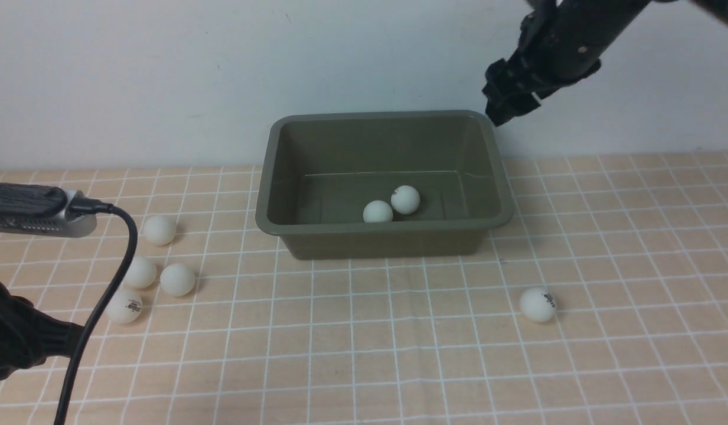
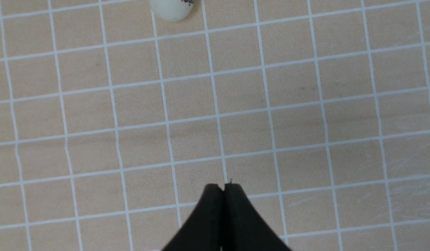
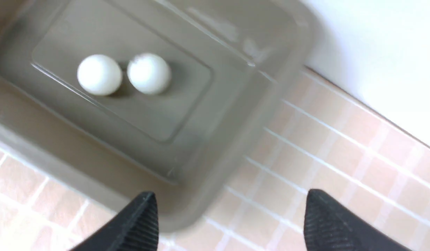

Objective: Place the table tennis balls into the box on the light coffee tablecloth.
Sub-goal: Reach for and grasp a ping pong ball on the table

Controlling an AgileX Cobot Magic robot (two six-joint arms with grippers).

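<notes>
Two table tennis balls point(image 1: 405, 199) lie in box point(image 1: 387, 243) | five outside on light coffee tablecloth point(image 1: 399, 330) | right hand point(image 3: 230, 209) spread wide, empty, high over box's far-right corner, clearing rim | left hand point(image 2: 223, 190) pinched together, empty

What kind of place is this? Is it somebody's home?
Probably a robot practice table in a lab, not a home: black robot arms reach over a checked tablecloth, a plain white wall stands behind, and a green box and white balls are set out.
</notes>
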